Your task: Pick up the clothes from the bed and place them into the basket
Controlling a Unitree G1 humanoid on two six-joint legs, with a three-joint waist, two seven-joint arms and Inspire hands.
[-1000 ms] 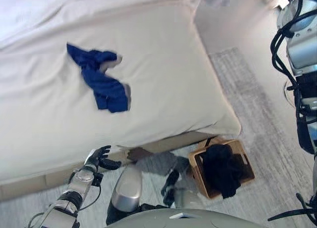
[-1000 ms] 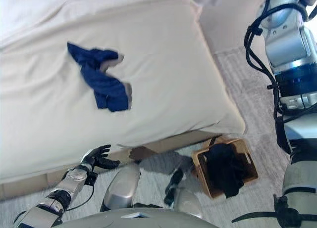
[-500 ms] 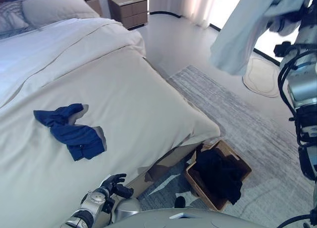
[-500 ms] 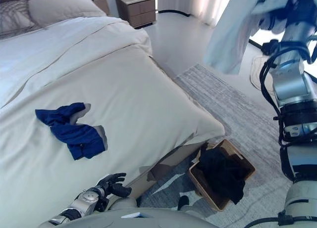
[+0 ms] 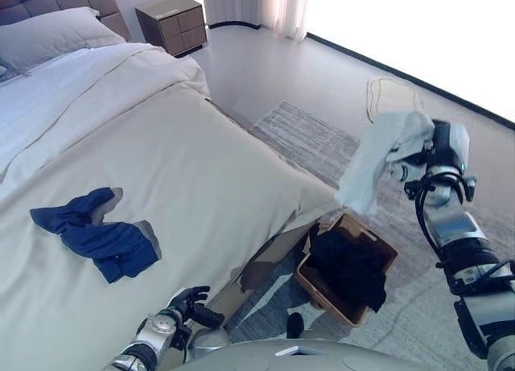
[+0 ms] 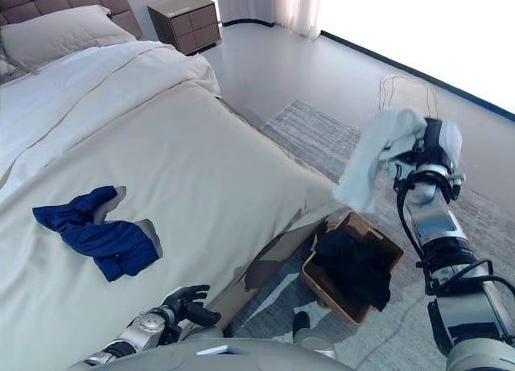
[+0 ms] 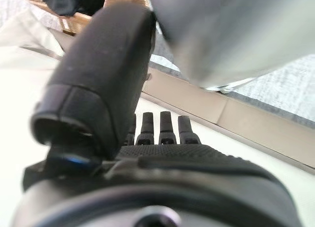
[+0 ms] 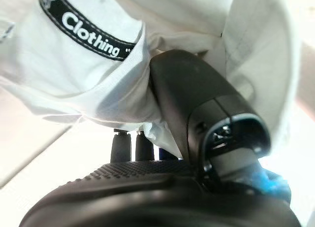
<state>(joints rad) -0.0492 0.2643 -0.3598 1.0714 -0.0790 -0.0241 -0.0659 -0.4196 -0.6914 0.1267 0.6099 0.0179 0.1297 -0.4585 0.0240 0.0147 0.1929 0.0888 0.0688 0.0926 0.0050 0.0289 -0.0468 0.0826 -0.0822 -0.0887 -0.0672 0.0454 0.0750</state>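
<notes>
A blue garment (image 5: 92, 236) lies crumpled on the cream bed (image 5: 209, 162), left of middle. My right hand (image 6: 409, 158) is shut on a white garment (image 5: 376, 155), which hangs above the far corner of the basket; in the right wrist view my thumb (image 8: 182, 89) presses into the white cloth (image 8: 88, 74). The brown basket (image 5: 319, 286) stands on the floor by the bed's corner with dark clothes (image 5: 351, 263) in it. My left hand (image 5: 183, 305) is low at the bed's front edge, open and empty, and its straight fingers (image 7: 166, 126) show in the left wrist view.
A grey rug (image 5: 314, 138) lies under the basket beside the bed. A brown nightstand (image 5: 170, 17) and a pillow (image 5: 50, 35) are at the far end. A pale round object (image 5: 391, 96) lies on the floor beyond the rug.
The camera view has shifted. My right hand has come down from high at the upper right with the white garment, which now hangs over the basket. My left hand has stayed at the bed's edge.
</notes>
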